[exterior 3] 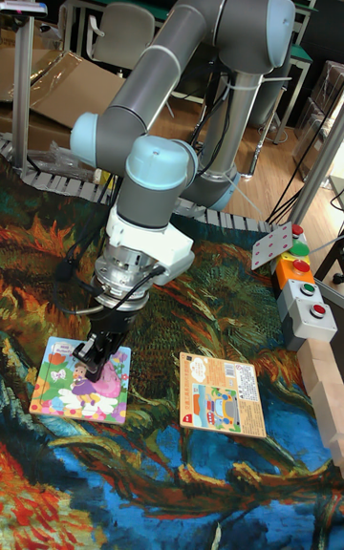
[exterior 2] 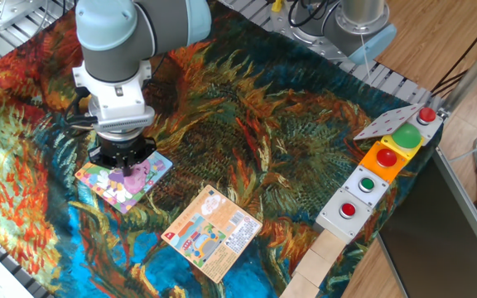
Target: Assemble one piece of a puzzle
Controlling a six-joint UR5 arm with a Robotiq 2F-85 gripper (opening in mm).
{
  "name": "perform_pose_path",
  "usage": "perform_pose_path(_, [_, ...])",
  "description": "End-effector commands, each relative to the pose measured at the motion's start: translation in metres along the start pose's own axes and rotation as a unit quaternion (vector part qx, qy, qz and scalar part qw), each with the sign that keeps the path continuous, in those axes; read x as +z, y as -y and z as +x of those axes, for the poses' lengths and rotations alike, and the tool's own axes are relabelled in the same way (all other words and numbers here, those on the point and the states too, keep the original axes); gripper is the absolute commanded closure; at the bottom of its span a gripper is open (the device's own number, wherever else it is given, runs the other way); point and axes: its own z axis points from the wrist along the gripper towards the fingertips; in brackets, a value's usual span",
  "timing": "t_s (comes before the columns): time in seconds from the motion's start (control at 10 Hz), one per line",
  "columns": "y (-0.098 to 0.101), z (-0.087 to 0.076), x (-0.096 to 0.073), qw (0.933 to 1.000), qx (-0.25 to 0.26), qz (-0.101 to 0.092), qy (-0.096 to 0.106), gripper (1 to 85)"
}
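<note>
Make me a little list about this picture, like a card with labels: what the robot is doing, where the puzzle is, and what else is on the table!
robot: one grey and blue arm, reaching down over the puzzle
tool: low over the puzzle's right part; fingertips too dark to tell open or shut
piece: not visible
puzzle place: flat on the painted cloth, left side
card: orange-peach, lying right of the puzzle, not touching it
button boxes: row along the right edge, red and green buttons
</note>
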Motion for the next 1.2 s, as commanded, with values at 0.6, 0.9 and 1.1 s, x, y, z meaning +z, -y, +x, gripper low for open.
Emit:
perform_pose_path(0.6, [-0.0041, -0.0028, 0.0025, 1.0, 0.003, 0.001, 0.007, 84.3])
perform_pose_path(0.9, [-0.0059, -0.002, 0.0011, 1.0, 0.003, -0.001, 0.007, 84.3])
perform_pose_path(1.1, [-0.0073, -0.0021, 0.0013, 1.0, 0.004, -0.001, 0.007, 84.3])
